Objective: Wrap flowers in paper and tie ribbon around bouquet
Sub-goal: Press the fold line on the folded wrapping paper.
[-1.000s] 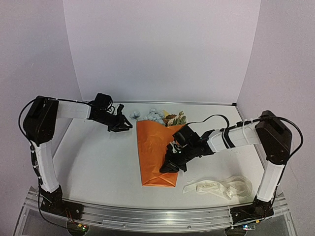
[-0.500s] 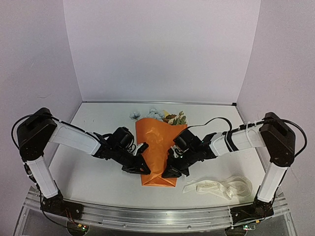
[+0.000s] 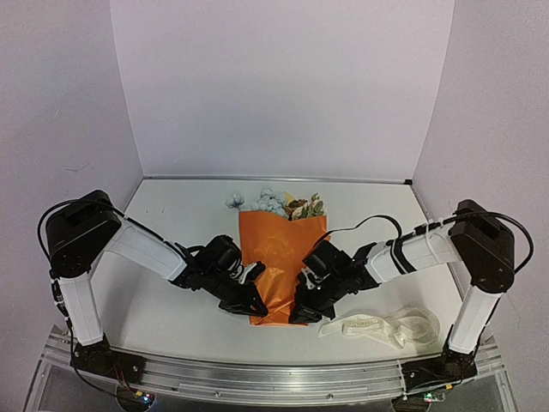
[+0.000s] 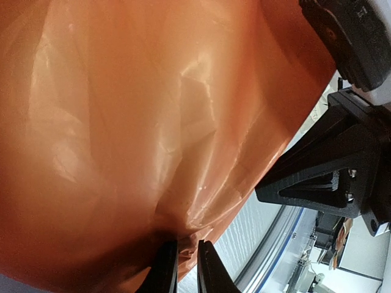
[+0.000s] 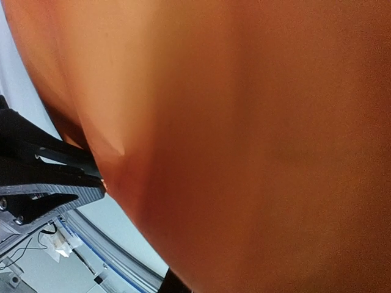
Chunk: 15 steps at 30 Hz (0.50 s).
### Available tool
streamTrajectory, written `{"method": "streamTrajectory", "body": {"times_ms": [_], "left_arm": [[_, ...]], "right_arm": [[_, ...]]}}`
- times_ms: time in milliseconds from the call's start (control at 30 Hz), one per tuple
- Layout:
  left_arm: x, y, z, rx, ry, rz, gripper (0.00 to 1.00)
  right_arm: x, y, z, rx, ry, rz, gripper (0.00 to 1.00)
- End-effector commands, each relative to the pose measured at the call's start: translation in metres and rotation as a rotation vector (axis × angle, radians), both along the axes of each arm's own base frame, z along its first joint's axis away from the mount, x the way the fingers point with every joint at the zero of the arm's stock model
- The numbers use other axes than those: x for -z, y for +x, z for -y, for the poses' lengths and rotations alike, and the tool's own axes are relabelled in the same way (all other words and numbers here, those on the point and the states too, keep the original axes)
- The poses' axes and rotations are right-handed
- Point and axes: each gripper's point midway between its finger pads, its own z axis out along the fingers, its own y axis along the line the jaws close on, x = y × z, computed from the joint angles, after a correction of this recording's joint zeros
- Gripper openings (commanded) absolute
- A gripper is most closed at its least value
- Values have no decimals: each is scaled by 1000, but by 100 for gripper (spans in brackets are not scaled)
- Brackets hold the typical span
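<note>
Wrapping stage of bouquet assembly, with the ribbon stage not yet begun. One bouquet (image 3: 279, 262) lies at the middle of the counter (image 3: 171, 240), narrow end toward the arms. Its orange paper (image 4: 122, 122) is folded around one bunch of flowers (image 3: 276, 203), whose blooms project from the far, wide end. One ribbon (image 3: 382, 326) lies loose on the counter just right of the narrow end, untied. Two tools work at that narrow end. The left tool (image 3: 253, 300) is nearly closed, its fingertips (image 4: 166, 271) pinching a puckered fold of paper. The right tool (image 3: 302, 311) is closed at the opposite edge; whether it holds paper cannot be told. Remaining, by judgement: securing the wrap, then tying.
</note>
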Motion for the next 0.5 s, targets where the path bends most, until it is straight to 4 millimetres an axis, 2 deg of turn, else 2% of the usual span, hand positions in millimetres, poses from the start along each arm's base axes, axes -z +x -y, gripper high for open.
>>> {"method": "streamTrajectory", "body": {"times_ms": [0, 100, 367, 467], "left_arm": [[9, -2, 3, 0, 16, -9, 13], [8, -2, 3, 2, 18, -6, 13], [8, -3, 1, 11, 31, 3, 13], [7, -3, 2, 14, 29, 6, 13]], "right_arm": [[1, -1, 5, -2, -5, 43, 2], [-7, 0, 3, 1, 14, 53, 2], [-68, 4, -9, -41, 107, 128, 3], [-69, 9, -17, -55, 99, 136, 3]]}}
